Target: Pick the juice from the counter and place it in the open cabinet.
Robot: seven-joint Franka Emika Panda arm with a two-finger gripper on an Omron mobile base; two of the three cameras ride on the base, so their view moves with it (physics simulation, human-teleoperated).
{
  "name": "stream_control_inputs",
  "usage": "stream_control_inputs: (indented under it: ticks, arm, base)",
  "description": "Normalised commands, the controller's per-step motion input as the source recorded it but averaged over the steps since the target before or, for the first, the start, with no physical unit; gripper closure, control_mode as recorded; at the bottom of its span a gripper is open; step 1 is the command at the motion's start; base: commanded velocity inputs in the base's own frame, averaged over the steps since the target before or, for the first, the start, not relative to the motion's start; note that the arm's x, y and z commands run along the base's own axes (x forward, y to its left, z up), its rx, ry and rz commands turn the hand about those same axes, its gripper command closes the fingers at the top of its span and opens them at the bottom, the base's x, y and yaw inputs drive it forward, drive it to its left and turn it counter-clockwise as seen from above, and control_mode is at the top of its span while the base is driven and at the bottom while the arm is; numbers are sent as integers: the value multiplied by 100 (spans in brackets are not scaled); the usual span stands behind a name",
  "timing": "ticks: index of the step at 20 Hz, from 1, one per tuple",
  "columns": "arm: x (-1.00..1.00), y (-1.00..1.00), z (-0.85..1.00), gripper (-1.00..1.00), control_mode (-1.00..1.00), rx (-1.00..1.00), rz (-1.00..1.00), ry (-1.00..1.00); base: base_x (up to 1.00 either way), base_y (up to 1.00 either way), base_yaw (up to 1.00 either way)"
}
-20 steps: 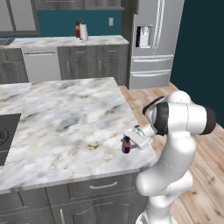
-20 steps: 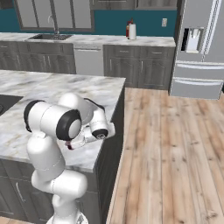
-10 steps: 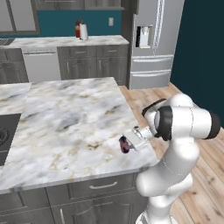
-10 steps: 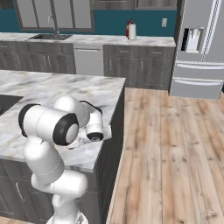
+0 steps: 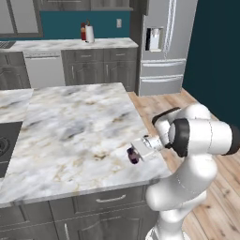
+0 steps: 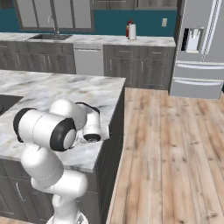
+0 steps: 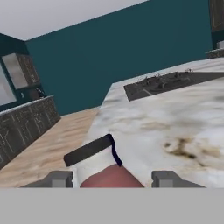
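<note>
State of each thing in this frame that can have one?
juice: on the island, between the end effector's fingers.
end effector: around the juice; grip not confirmed.
counter: carries the juice near its right edge.
refrigerator: doors closed.

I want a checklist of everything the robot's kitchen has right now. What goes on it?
Surface: marble counter, a dark cooktop at its left edge.
Job's things: juice near the counter's front right corner, between the fingers in the hand view; the open cabinet, nothing seen.
Clutter: nothing seen on the island.
Grippers: gripper at the juice, fingers either side of it; a firm grip cannot be told.
Cables: nothing seen.
Surroundings: fridge, sink, paper towel roll, wooden floor.
</note>
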Motion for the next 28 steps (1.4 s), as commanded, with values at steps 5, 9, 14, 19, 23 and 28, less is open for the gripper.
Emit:
stream_control_inputs:
  ticks: [5, 9, 14, 19, 23, 28]
  arm:
    - [10, -34, 50, 100, -100, 6, -15, 5]
    - [20, -27, 58, 100, -100, 7, -20, 4]
    - [5, -13, 63, 100, -100, 1, -27, 6]
    - [0, -1, 63, 100, -100, 0, -29, 4]
    - [-1, -4, 50, 100, -100, 0, -27, 0]
    - [0, -18, 65, 100, -100, 0, -18, 0]
  base:
    - [0, 0, 0]
    - [0, 0, 0]
    - [0, 0, 0]
    - [0, 0, 0]
    - [0, 0, 0]
    - [0, 0, 0]
